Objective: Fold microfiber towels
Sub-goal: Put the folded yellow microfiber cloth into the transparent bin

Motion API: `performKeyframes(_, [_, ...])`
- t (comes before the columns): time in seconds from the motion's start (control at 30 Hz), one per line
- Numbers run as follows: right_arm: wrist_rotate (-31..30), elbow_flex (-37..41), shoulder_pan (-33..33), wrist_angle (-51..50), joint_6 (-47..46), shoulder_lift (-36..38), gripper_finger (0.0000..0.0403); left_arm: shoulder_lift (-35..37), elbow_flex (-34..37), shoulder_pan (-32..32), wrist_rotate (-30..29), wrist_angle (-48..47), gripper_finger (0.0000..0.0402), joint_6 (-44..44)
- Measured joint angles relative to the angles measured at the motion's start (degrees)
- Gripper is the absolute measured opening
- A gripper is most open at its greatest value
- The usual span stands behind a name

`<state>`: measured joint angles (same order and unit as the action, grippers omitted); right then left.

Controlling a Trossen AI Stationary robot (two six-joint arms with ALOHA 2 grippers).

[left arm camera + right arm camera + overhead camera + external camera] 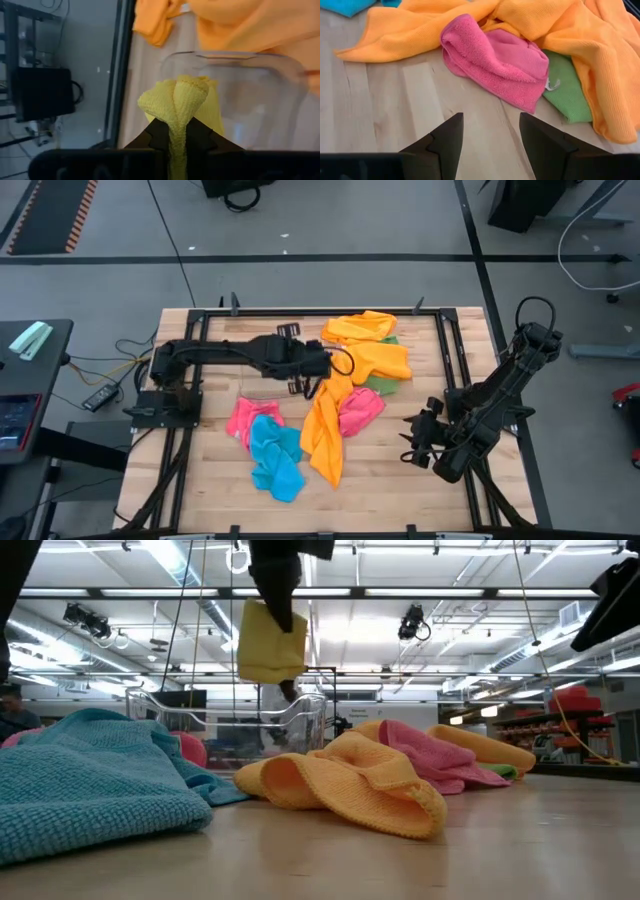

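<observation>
I'm holding the yellow towel [176, 102] pinched in the left jaws [175, 131] over the bin [260, 95], lowering it straight in; right jaws [487, 132] are waiting spread.

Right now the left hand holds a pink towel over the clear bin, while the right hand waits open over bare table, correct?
Not pink: the left hand grips a yellow towel above the clear bin, as the left wrist view shows. The right hand does wait open.

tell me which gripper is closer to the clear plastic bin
Left. The left gripper hangs just above the clear bin, pinching a yellow towel; the right gripper waits open across the table.
</observation>
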<state>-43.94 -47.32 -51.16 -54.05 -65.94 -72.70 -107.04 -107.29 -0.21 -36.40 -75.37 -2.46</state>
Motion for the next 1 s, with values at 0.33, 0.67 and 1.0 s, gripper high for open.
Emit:
performKeyframes(0.33, [-0.5, 4.5, 0.0, 3.3, -0.7, 0.0, 0.0202, 2.3, 14.2, 6.2, 5.3, 6.5, 0.003, 5.2])
performKeyframes(0.67, [-1.8, 5.6, 0.0, 6.3, 0.6, 0.0, 0.0202, 17.6, 35.5, 17.5, 22.3, 31.0, 0.0028, 4.5])
performKeyframes(1.0, [-3.5, 5.6, 0.0, 8.3, 2.3, 0.0, 0.0202, 23.7, 53.2, 27.1, 42.0, 54.5, 0.003, -16.5])
